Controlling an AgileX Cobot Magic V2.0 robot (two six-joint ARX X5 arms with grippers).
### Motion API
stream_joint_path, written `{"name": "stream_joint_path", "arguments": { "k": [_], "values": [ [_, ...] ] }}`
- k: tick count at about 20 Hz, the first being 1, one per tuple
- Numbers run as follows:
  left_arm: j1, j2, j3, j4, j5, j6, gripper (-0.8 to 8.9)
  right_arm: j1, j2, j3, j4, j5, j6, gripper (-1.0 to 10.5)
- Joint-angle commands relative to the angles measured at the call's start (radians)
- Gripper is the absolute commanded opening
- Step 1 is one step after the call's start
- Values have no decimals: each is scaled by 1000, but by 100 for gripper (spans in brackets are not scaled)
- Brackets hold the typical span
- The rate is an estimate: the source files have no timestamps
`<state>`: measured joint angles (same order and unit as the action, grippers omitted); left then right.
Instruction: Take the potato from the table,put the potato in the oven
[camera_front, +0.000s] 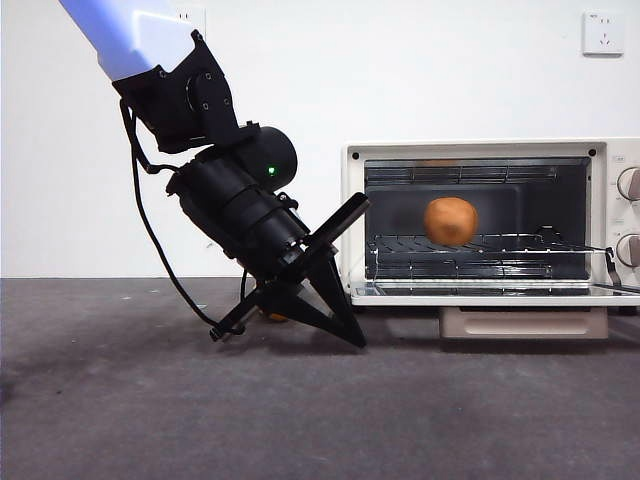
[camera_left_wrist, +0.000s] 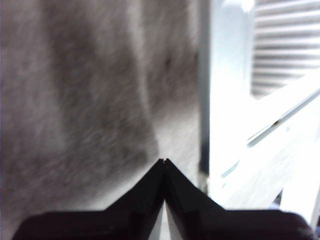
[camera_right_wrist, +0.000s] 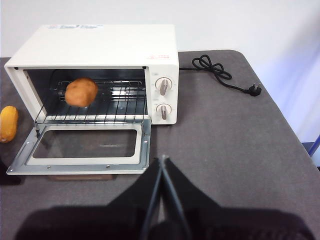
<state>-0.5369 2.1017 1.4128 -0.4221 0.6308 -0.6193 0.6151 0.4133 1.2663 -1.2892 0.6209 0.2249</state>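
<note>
1. Table (camera_front: 120, 400): dark grey, nearest to us, bare in front.
2. Left gripper (camera_front: 352, 338): tilted down w/ tips just above table, just beside oven's left front corner. We read jaws as pressed together, nothing between them; left wrist view is blurred but shows tips meeting. We judge it empty b/c its load is already delivered.
3. Yellow-orange item (camera_right_wrist: 8, 123): on table left of oven, partly hidden behind left gripper in front view. Not the task obj.
4. Oven (camera_front: 480, 148): cream-white, door (camera_right_wrist: 85, 147) folded flat open toward us so rack is reachable.
5. Potato (camera_front: 450, 221): inside oven, sitting on wire rack (camera_right_wrist: 100, 112), left of centre per right wrist view. We judge placement done.
6. Right gripper (camera_right_wrist: 162, 165): waits well back from oven, jaws closed, holding nothing.
7. Power cord (camera_right_wrist: 220, 75): lies unplugged on table, right of oven.
</note>
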Motion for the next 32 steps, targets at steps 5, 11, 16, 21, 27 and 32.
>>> {"name": "stream_joint_path", "arguments": {
  "k": [5, 11, 16, 21, 27, 32],
  "values": [
    [3, 22, -6, 51, 42, -55, -7, 2, -6, 1, 2, 0, 11, -8],
    [2, 22, -5, 57, 59, -55, -6, 2, -6, 1, 2, 0, 13, -8],
    [3, 21, -5, 77, 113, -55, -7, 2, -6, 1, 2, 0, 19, -8],
    [4, 21, -5, 95, 156, -55, -6, 2, -6, 0, 2, 0, 31, -8],
    [9, 18, -5, 110, 174, -59, -7, 2, -6, 0, 1, -8, 45, -8],
    [25, 14, -5, 116, 197, -63, -7, 2, -6, 0, 1, -19, 46, -8]
  ]
}}
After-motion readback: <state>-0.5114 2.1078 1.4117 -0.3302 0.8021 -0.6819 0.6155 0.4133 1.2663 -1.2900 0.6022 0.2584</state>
